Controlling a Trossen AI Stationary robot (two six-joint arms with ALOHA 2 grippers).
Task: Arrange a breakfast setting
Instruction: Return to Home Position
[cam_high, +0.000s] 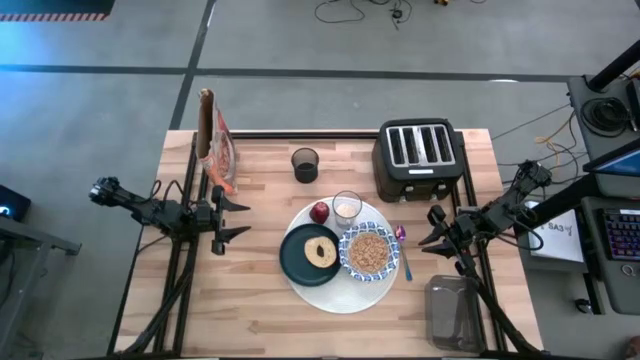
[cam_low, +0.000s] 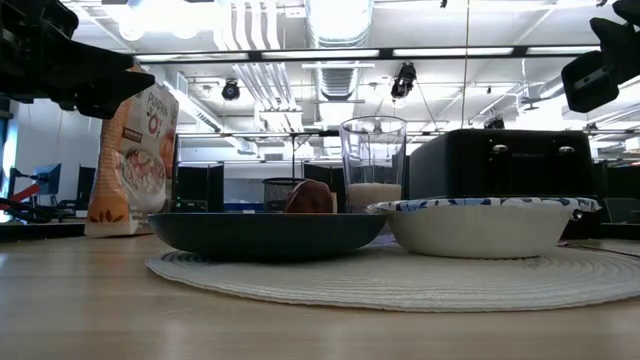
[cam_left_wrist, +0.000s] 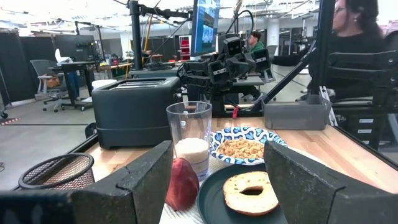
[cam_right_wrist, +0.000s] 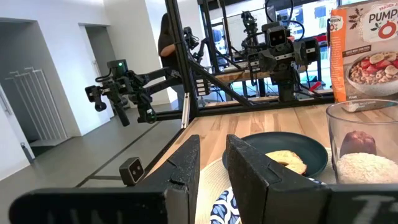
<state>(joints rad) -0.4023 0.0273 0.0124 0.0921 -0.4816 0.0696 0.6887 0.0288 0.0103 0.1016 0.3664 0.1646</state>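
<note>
A round white mat (cam_high: 330, 290) lies mid-table. On it rest a dark green plate (cam_high: 296, 258) holding a bagel (cam_high: 322, 250), a blue-and-white bowl (cam_high: 369, 251) of cereal, a clear glass (cam_high: 347, 207) part-filled with something white, and a red apple (cam_high: 319, 212). A spoon (cam_high: 404, 252) lies at the mat's right edge. My left gripper (cam_high: 235, 218) is open and empty, left of the mat. My right gripper (cam_high: 432, 228) hovers right of the spoon, empty, with a narrow gap between its fingers (cam_right_wrist: 186, 163).
A black four-slot toaster (cam_high: 418, 155) stands far right of centre. A cereal bag (cam_high: 215, 140) stands at the far left and a black mesh cup (cam_high: 305, 165) beside it. A clear container (cam_high: 455, 312) sits at the near right. People sit beyond the table (cam_left_wrist: 354, 37).
</note>
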